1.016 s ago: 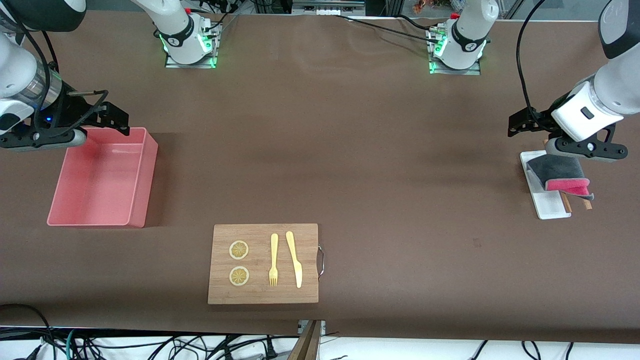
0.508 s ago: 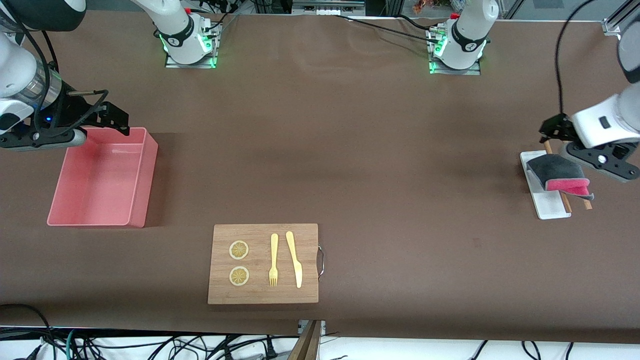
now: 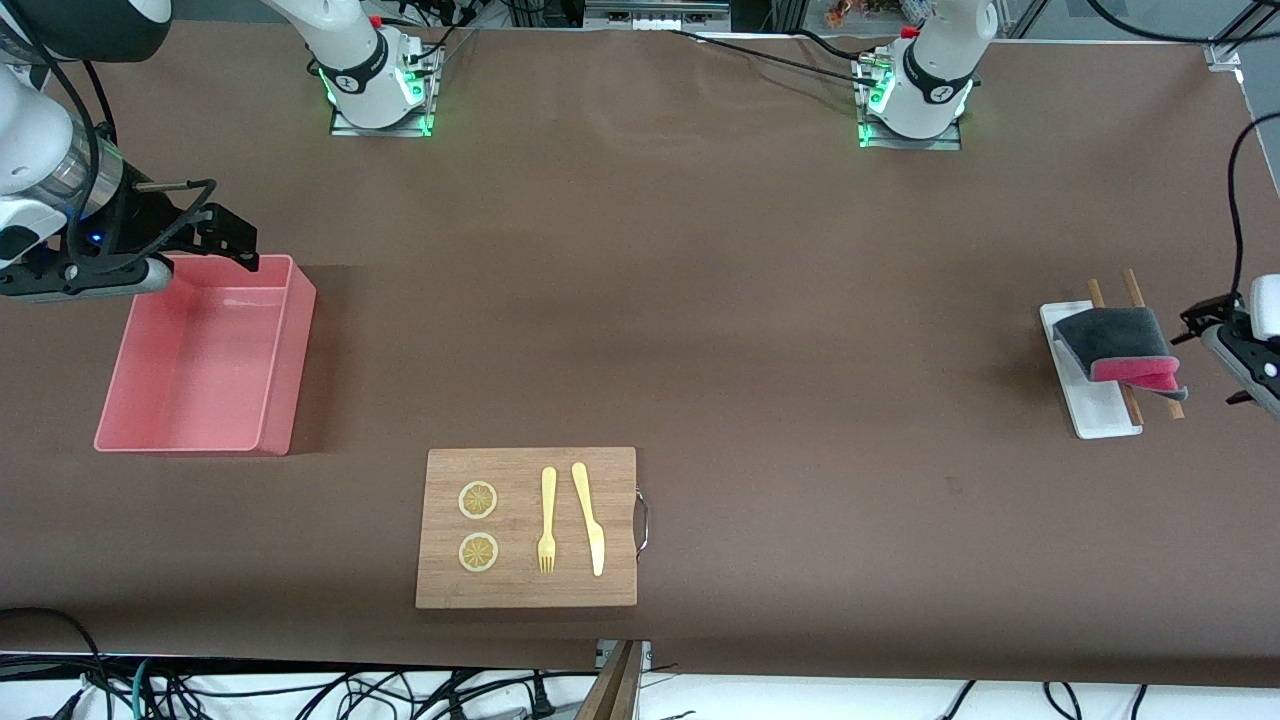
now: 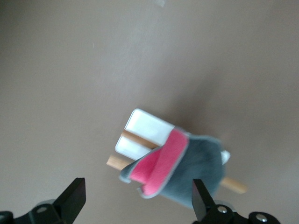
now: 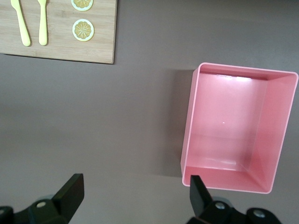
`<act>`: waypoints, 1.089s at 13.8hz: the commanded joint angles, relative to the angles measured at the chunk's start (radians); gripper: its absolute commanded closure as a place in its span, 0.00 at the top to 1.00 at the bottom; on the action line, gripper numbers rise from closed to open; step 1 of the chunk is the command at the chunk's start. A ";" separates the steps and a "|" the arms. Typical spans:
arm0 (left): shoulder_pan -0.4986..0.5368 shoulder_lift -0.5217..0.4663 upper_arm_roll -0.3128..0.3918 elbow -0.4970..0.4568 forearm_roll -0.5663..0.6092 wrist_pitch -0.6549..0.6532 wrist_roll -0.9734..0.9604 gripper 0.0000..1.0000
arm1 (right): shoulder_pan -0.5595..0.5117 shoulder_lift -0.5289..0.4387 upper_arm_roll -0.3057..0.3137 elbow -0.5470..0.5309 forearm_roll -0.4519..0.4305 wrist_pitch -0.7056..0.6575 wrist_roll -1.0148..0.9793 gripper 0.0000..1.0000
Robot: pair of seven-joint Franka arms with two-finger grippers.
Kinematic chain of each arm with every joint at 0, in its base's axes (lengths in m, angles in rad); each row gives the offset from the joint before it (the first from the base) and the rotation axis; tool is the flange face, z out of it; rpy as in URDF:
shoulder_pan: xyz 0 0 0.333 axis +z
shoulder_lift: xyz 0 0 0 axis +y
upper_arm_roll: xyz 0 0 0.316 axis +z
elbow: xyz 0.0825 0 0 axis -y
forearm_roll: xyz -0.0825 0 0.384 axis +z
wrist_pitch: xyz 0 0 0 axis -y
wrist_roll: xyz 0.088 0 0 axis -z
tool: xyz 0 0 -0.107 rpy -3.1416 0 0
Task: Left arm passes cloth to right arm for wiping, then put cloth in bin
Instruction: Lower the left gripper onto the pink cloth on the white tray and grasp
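The cloth (image 3: 1118, 350) lies folded on a narrow white tray (image 3: 1102, 408) at the left arm's end of the table. Its grey face is up and a pink fold shows along its near edge. The left wrist view shows it too (image 4: 187, 172). My left gripper (image 3: 1218, 352) hangs open and empty in the air just beside the cloth, toward that end's table edge; its fingers (image 4: 74, 201) are wide apart. The pink bin (image 3: 290, 350) stands empty at the right arm's end. My right gripper (image 3: 225, 240) waits open over the bin's far corner (image 5: 191, 140).
Two wooden sticks (image 3: 1132, 402) lie under the cloth, on and beside the tray. A wooden cutting board (image 3: 527, 590) with two lemon slices, a yellow fork and a yellow knife sits near the table's front edge; it also shows in the right wrist view (image 5: 70, 51).
My left gripper has swung from over the tray's far end out toward the table's end, uncovering the cloth and sticks. The cloth and the right arm have not moved.
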 commanded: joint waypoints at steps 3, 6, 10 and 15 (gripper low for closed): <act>0.105 0.153 -0.014 0.040 -0.057 0.196 0.236 0.79 | -0.008 0.009 0.007 0.022 -0.004 -0.010 -0.010 1.00; 0.117 0.164 -0.015 0.029 -0.073 0.176 0.242 0.73 | -0.008 0.009 0.007 0.022 -0.004 -0.010 -0.010 1.00; 0.114 0.161 -0.020 0.035 -0.093 0.113 0.244 0.73 | -0.008 0.009 0.007 0.022 -0.004 -0.010 -0.010 1.00; 0.117 0.173 -0.020 0.037 -0.099 0.098 0.245 0.51 | -0.008 0.009 0.007 0.022 -0.004 -0.008 -0.010 1.00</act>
